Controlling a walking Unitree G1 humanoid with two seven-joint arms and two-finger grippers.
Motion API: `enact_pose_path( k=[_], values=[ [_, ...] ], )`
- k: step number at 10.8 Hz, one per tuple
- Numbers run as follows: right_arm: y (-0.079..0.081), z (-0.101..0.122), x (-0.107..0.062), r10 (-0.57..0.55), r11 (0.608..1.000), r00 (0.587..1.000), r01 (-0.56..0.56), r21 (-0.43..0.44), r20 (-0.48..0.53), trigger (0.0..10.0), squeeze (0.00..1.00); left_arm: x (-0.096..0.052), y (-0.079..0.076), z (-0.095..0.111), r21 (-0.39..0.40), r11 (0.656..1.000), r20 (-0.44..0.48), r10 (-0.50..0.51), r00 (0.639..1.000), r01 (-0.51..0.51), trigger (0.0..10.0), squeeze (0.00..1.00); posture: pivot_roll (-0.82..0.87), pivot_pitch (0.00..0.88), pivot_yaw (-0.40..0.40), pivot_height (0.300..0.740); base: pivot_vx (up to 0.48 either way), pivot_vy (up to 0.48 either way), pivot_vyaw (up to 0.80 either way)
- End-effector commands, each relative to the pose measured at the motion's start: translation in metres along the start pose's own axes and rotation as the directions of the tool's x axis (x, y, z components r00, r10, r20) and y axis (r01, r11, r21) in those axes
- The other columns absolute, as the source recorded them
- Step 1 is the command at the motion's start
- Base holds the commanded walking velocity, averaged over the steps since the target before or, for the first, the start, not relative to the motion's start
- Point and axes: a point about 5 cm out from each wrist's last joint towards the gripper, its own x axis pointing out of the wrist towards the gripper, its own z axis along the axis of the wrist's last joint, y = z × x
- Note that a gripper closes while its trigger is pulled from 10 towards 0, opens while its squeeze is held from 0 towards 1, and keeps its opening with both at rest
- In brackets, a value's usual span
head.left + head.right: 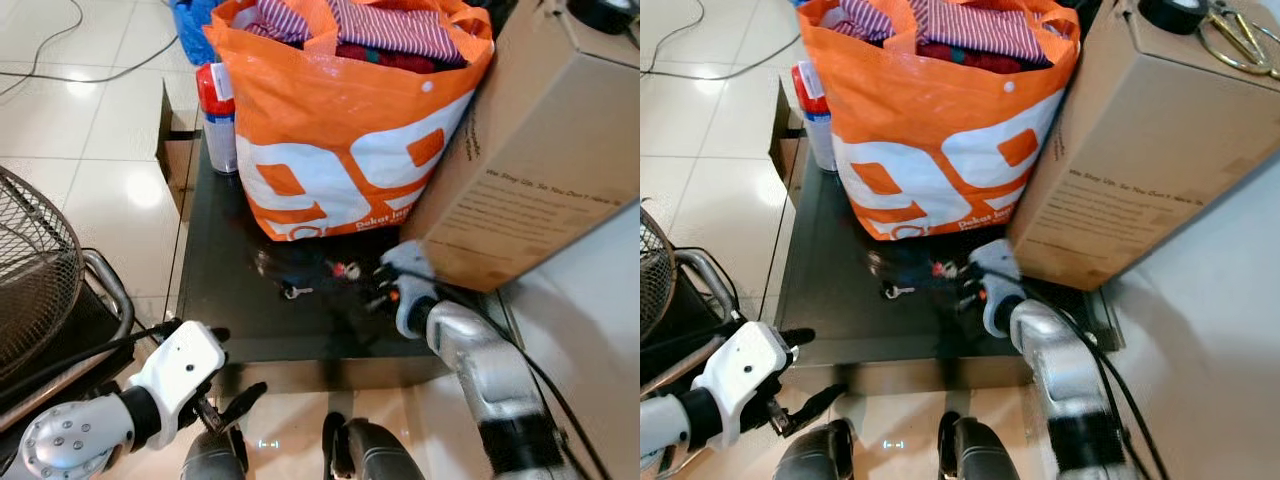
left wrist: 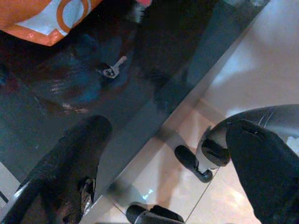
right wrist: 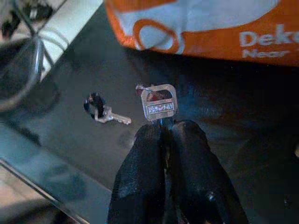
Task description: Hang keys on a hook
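Note:
A small key with a black head (image 3: 100, 112) lies on the black glass table (image 1: 225, 300), in front of the orange bag. Just to its right sits a silver and red key tag (image 3: 159, 101). My right gripper (image 3: 163, 127) is low over the table with its fingers shut on the tag's edge. The same gripper (image 1: 385, 285) sits beside the foot of the cardboard box. My left gripper (image 1: 237, 362) hangs open in front of the table's front edge, over the floor, with nothing between its fingers (image 2: 79, 154).
An orange shopping bag (image 1: 340, 150) full of clothes and a big cardboard box (image 1: 545, 140) crowd the back of the table. A spray can (image 1: 215, 115) stands at the bag's left. A pair of scissors lies on the box. A fan grille (image 1: 35, 270) is on the left.

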Motion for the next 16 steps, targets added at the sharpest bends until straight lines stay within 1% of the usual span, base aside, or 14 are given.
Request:
enact_pose_path(
  k=[1, 2, 3, 4, 5, 6, 7, 8, 9, 11, 12, 14, 15, 16],
  values=[
    [-0.005, -0.001, -0.009, -0.040, 0.998, 0.999, 0.040, 0.039, 0.006, 0.0, 0.00, 0.002, -0.004, -0.003, -0.013, 1.000, -0.004, -0.015, 1.000, 0.015, 10.0, 0.00, 0.00, 0.196, -0.137, 0.740, 0.000, 0.000, 0.00],
    [-0.005, -0.002, -0.012, -0.046, 0.998, 0.999, 0.046, 0.050, 0.009, 0.0, 0.00, 0.003, -0.003, -0.003, -0.014, 1.000, -0.001, -0.009, 1.000, 0.009, 10.0, 0.00, 0.00, 0.185, -0.137, 0.740, 0.000, 0.000, 0.00],
    [-0.005, -0.001, -0.019, -0.073, 0.994, 0.997, 0.070, 0.079, 0.039, 0.0, 0.00, 0.010, 0.000, -0.002, -0.037, 0.999, 0.031, 0.034, 0.999, -0.033, 10.0, 0.00, -0.02, 0.136, -0.150, 0.740, 0.000, 0.000, 0.00],
    [-0.006, 0.000, -0.021, -0.083, 0.993, 0.995, 0.079, 0.087, 0.047, 0.0, 0.00, 0.013, 0.002, -0.001, -0.045, 0.998, 0.043, 0.053, 0.998, -0.051, 10.0, 0.00, -0.02, 0.130, -0.152, 0.740, 0.000, 0.000, 0.00],
    [-0.008, 0.005, -0.026, -0.106, 0.990, 0.992, 0.098, 0.104, 0.074, 0.0, 0.00, 0.019, 0.012, 0.005, -0.093, 0.987, 0.090, 0.143, 0.986, -0.135, 10.0, 0.00, -0.03, 0.076, -0.152, 0.740, 0.000, 0.000, 0.00],
    [-0.008, 0.017, -0.029, -0.129, 0.986, 0.984, 0.115, 0.118, 0.119, 0.0, 0.00, 0.023, 0.023, 0.007, -0.124, 0.970, 0.114, 0.221, 0.969, -0.207, 10.0, 0.00, -0.03, 0.036, -0.130, 0.740, 0.000, 0.000, 0.00],
    [-0.010, 0.027, -0.030, -0.154, 0.982, 0.975, 0.133, 0.131, 0.161, 0.0, 0.00, 0.028, 0.034, 0.008, -0.136, 0.958, 0.123, 0.268, 0.956, -0.251, 10.0, 0.00, -0.03, 0.000, -0.101, 0.740, 0.000, 0.000, 0.00],
    [-0.010, 0.029, -0.031, -0.163, 0.980, 0.971, 0.139, 0.139, 0.175, 0.0, 0.00, 0.030, 0.038, 0.009, -0.142, 0.954, 0.128, 0.284, 0.950, -0.266, 10.0, 0.00, -0.02, 0.000, -0.095, 0.740, 0.000, 0.000, 0.00],
    [-0.007, 0.033, -0.037, -0.184, 0.976, 0.960, 0.154, 0.153, 0.211, 0.0, 0.00, 0.036, 0.047, 0.016, -0.160, 0.935, 0.162, 0.340, 0.926, -0.315, 10.0, 0.00, -0.01, 0.000, -0.071, 0.740, 0.000, 0.000, 0.00],
    [-0.003, 0.035, -0.039, -0.201, 0.973, 0.951, 0.165, 0.164, 0.234, 0.0, 0.00, 0.046, 0.055, 0.022, -0.183, 0.916, 0.189, 0.390, 0.901, -0.357, 10.0, 0.00, 0.00, 0.000, -0.066, 0.740, 0.000, 0.000, 0.00],
    [0.000, 0.036, -0.038, -0.206, 0.971, 0.948, 0.167, 0.170, 0.244, 0.0, 0.00, 0.050, 0.057, 0.024, -0.186, 0.907, 0.197, 0.412, 0.890, -0.378, 10.0, 0.00, 0.01, 0.000, -0.073, 0.740, 0.000, 0.000, 0.00],
    [0.005, 0.030, -0.035, -0.211, 0.969, 0.947, 0.169, 0.182, 0.241, 0.0, 0.00, 0.055, 0.063, 0.024, -0.193, 0.889, 0.202, 0.449, 0.870, -0.414, 10.0, 0.00, 0.03, 0.000, -0.076, 0.740, 0.000, 0.000, 0.00],
    [0.007, 0.027, -0.032, -0.219, 0.965, 0.946, 0.174, 0.197, 0.239, 0.0, 0.00, 0.056, 0.066, 0.022, -0.188, 0.878, 0.193, 0.473, 0.860, -0.440, 10.0, 0.00, 0.04, 0.000, -0.076, 0.740, 0.000, 0.000, 0.00],
    [0.005, 0.024, -0.030, -0.246, 0.958, 0.941, 0.201, 0.204, 0.231, 0.0, 0.00, 0.058, 0.068, 0.018, -0.188, 0.864, 0.187, 0.498, 0.847, -0.466, 10.0, 0.00, 0.03, 0.000, -0.079, 0.740, 0.000, 0.000, 0.00]
  ],
)
